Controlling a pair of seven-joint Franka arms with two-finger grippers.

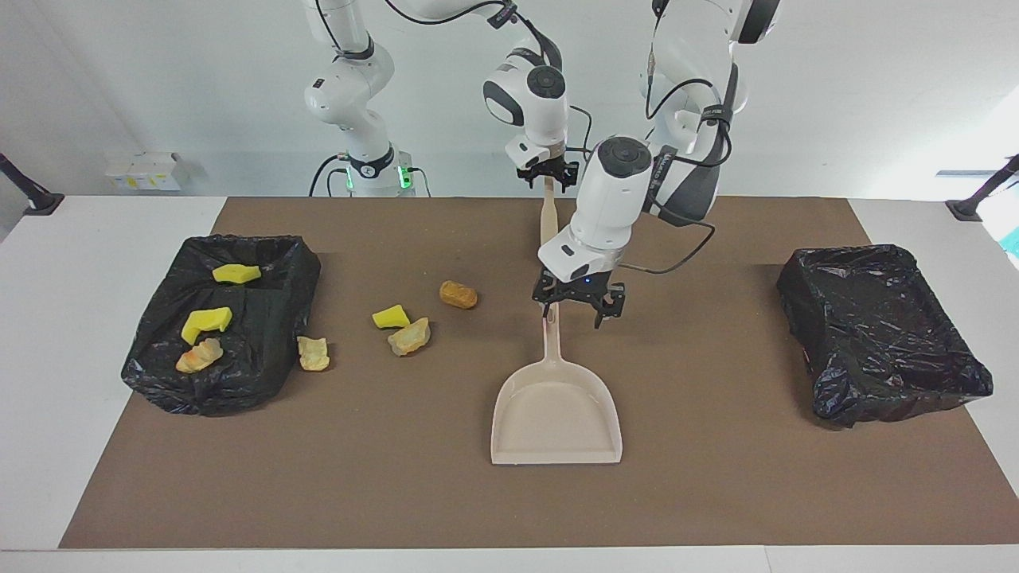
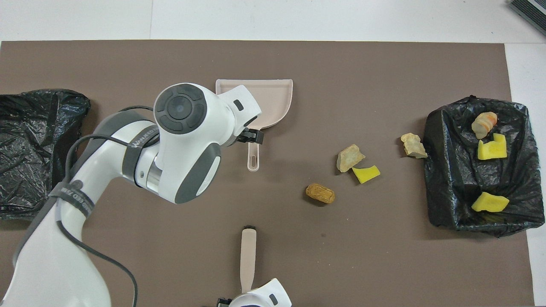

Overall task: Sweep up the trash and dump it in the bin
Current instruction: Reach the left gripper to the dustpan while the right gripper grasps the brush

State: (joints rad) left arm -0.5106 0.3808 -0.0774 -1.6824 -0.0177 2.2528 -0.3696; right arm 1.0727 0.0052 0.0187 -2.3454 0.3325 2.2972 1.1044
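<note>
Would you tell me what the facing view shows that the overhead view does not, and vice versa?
Only the facing view shows the right gripper at the brush top. Only the overhead view shows the brush's black bristles, hidden by the left arm in the other. Both show the dustpan, four scraps on the mat and three in the bin at the right arm's end.
</note>
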